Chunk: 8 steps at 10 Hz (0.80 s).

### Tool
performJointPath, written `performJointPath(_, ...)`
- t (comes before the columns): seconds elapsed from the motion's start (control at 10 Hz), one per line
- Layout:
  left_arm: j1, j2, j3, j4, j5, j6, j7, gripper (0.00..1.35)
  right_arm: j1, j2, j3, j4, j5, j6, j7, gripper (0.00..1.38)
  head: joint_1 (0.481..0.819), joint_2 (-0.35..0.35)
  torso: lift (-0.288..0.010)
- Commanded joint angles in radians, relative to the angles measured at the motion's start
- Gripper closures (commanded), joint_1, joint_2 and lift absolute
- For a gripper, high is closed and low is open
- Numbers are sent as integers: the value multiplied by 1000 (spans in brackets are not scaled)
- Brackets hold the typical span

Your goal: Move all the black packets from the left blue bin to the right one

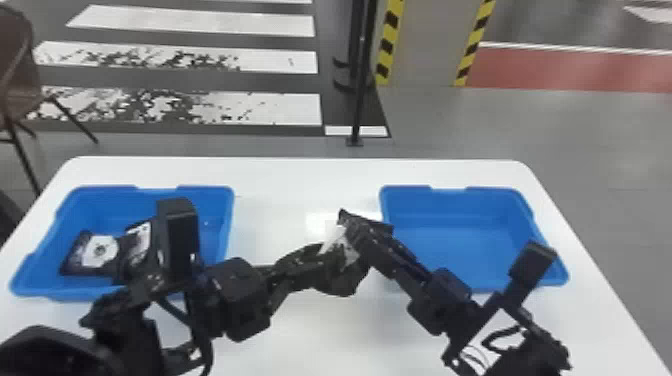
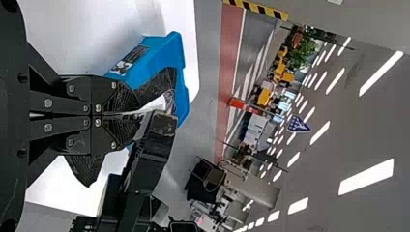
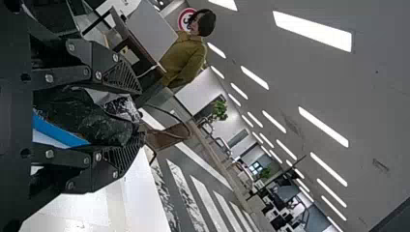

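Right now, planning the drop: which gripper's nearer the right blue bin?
Right: the right gripper is just left of the right blue bin; the left gripper is farther left.

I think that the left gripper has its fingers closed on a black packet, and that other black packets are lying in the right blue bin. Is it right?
Not quite: the head view shows the other black packets lying in the left blue bin. The left gripper does have its fingers closed on a black packet.
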Motion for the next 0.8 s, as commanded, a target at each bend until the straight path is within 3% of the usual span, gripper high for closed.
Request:
performJointPath(0.0, 3, 0, 0, 0, 16, -6, 6, 1157, -2, 2, 0, 3, -4, -26, 0, 1277, 695, -95, -140)
performJointPath(0.1, 12, -3, 12, 0, 38, -21, 15, 906, -5, 2, 0, 3, -4, -26, -2, 1277, 695, -100, -140)
performJointPath(0.2, 30, -11, 40, 0, 42, -23, 18, 433, -7, 2, -2, 3, -4, -28, -2, 1277, 695, -100, -140)
performJointPath(0.3, 54, -18, 70, 0, 42, -55, 20, 114, -14, 2, -14, 13, -2, -33, -9, 1277, 695, -93, -140)
performJointPath(0.7, 150, -55, 212, -88, 10, -99, 37, 142, -171, -12, -141, 214, 130, -65, -31, 1277, 695, -83, -140)
